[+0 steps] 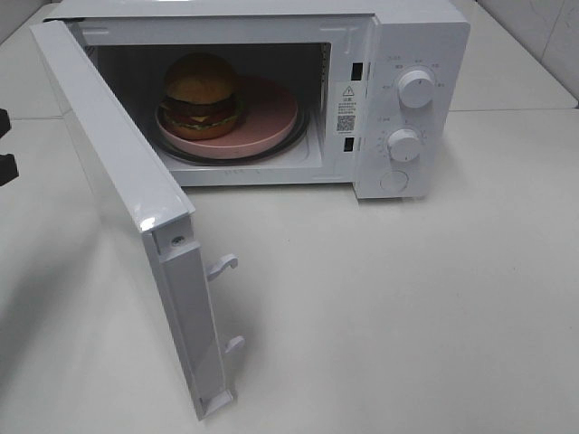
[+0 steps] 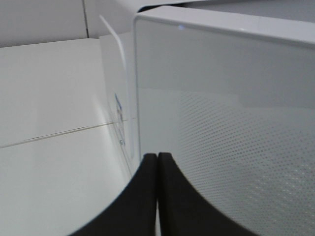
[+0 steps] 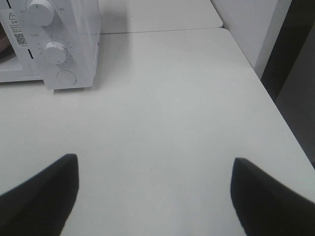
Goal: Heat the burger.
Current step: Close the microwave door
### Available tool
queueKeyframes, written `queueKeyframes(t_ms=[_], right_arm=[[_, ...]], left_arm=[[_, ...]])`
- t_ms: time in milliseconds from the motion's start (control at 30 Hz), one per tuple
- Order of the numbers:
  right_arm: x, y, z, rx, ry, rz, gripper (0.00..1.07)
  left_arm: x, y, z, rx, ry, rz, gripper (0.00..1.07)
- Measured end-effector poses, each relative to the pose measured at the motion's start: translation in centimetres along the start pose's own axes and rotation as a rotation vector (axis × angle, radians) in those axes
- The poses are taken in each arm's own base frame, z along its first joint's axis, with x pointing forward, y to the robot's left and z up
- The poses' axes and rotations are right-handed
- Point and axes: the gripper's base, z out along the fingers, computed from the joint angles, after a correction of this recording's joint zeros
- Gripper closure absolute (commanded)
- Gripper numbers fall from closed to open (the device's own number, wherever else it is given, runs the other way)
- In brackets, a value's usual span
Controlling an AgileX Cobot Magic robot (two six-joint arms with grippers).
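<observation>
1. Exterior high: a white microwave (image 1: 425, 36) stands on the counter (image 1: 407, 316). Its door (image 1: 109, 172) is swung wide open toward the left of the view.
2. The burger (image 1: 201, 90) is inside the cavity, upright on a pink plate (image 1: 271, 113), on the plate's left part. The plate sits on the glass turntable (image 1: 303, 137).
3. The control panel is to the right of the cavity: upper knob (image 1: 415, 88), lower knob (image 1: 403, 145), and a round button (image 1: 394, 181) under them.
4. Two white latch hooks (image 1: 223, 265) stick out of the door's free edge.
5. Left wrist: the left gripper (image 2: 157, 157) has its black fingers pressed together with nothing between them. It is just beside the door's outer face, where the dotted window mesh shows. Can't tell if it touches.
6. Right wrist: the right gripper (image 3: 155, 164) is spread wide and empty above bare counter. The microwave's panel with both knobs is well apart from it, at the frame corner.
</observation>
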Motion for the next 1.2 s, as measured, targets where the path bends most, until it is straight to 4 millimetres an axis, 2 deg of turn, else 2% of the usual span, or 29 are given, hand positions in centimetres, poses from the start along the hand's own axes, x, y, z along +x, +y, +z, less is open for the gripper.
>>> queueKeyframes(t_ms=[500,567,967,1033,1133,1200], right_arm=[[0.0,0.0,0.0,0.0,0.0,0.0,0.31],[0.0,0.0,0.0,0.0,0.0,0.0,0.31],[0.0,0.0,0.0,0.0,0.0,0.0,0.31],[0.0,0.0,0.0,0.0,0.0,0.0,0.31],[0.0,0.0,0.0,0.0,0.0,0.0,0.31],[0.0,0.0,0.0,0.0,0.0,0.0,0.31]], left_arm=[[0.4,0.0,2.4,0.068,0.023,-0.053,1.07],[0.8,-1.5,3.2,0.111,0.035,-0.048,1.07],[1.0,-4.0,4.9,0.072,0.033,-0.076,1.07],[0.7,-5.9,5.8,0.133,0.015,-0.054,1.07],[0.5,-6.2,6.0,0.139,0.008,-0.057,1.07],[0.3,-7.5,6.7,0.139,-0.007,-0.078,1.07]])
